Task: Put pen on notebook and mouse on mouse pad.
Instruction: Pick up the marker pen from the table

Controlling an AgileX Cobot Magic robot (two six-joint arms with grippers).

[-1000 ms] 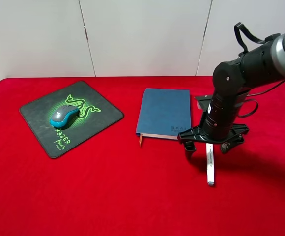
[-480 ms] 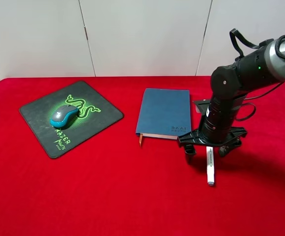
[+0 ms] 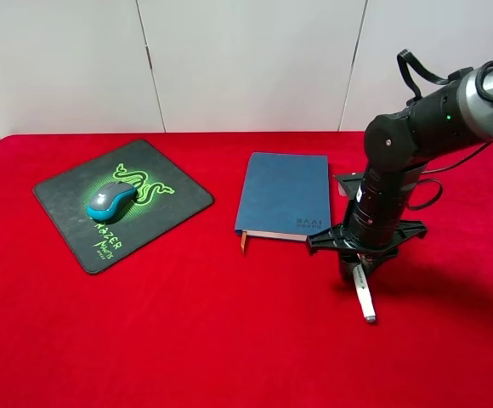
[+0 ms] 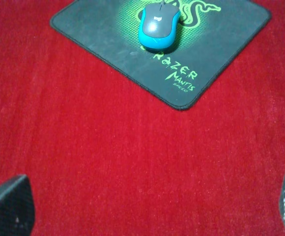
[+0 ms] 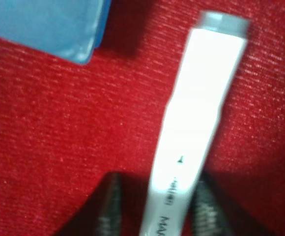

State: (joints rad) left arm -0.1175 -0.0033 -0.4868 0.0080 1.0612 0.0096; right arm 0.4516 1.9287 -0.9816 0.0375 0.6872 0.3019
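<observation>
Drawn in from wide, the right gripper [image 3: 354,270] is now narrowed around the slim white pen [image 3: 365,299].
It is laid on the red tabletop [image 3: 229,331], lower right of the blue hardcover notebook [image 3: 285,194]; a gap is seen beside one finger.

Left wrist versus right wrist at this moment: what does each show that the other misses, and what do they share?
Left wrist only: the mouse sitting on the mouse pad, with the left pincer open over the red cloth. Right wrist only: the pen lying between the fingers of the right pincer, with the grip unclear through blur, and a corner of the notebook beside the pen, not under it. Shared: only the red cloth.
</observation>
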